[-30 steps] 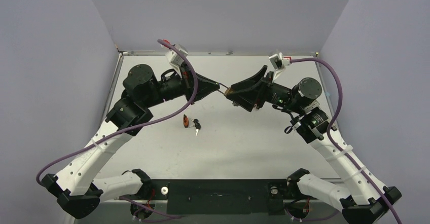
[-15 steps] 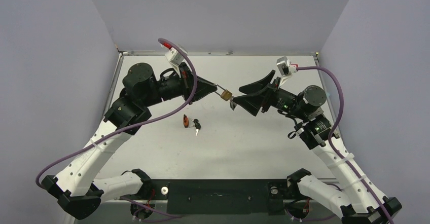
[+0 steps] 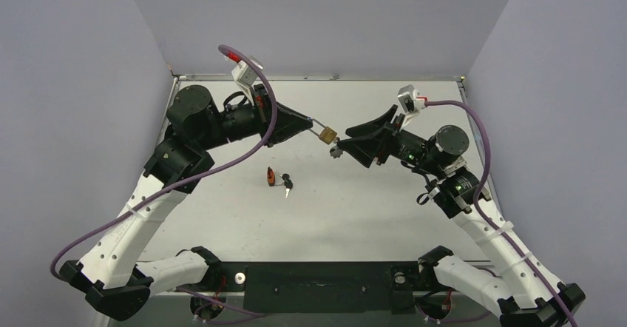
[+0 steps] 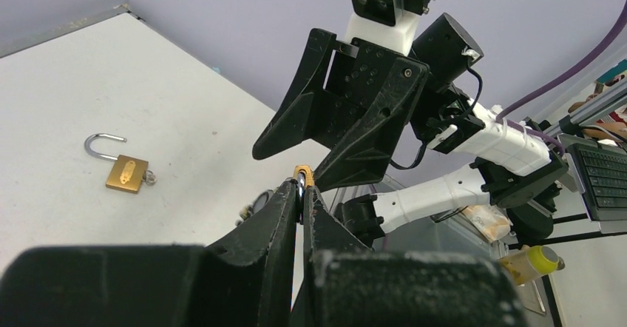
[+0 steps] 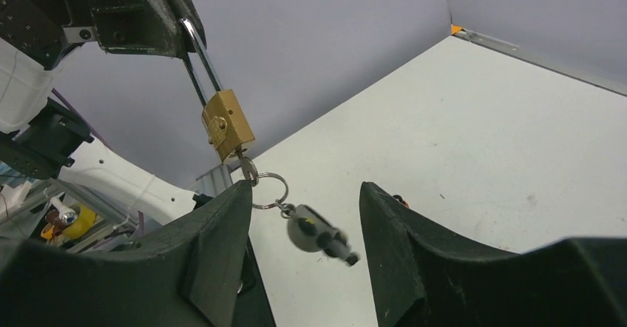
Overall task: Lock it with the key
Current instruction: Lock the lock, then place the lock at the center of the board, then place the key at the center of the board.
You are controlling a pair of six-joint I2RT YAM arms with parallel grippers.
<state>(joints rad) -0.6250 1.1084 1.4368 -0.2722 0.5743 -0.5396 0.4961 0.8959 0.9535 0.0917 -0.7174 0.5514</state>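
Note:
My left gripper [image 3: 310, 126] is shut on the silver shackle [image 5: 198, 59] of the brass lock [image 3: 329, 136], which hangs in the air at mid-table. In the right wrist view the lock [image 5: 228, 125] has a key [image 5: 242, 160] at its underside, with a ring [image 5: 270, 190] and blurred spare keys [image 5: 318, 236] dangling. My right gripper [image 3: 344, 141] is open just right of the lock. The dangling keys hang between its fingers [image 5: 222, 223] without touching them. The left wrist view shows its own gripper [image 4: 302, 188] clamped shut, with a brass edge [image 4: 303, 171] at the tips.
A small orange-red object [image 3: 271, 176] and black keys [image 3: 286, 183] lie on the table below the left gripper. The left wrist view shows a second brass padlock [image 4: 126, 172] with its shackle open, lying on the table [image 3: 370, 208]. Purple walls enclose three sides.
My right gripper has come down a little and begun to close. The lock hangs from my left gripper, keys swinging. The left arm has risen slightly.

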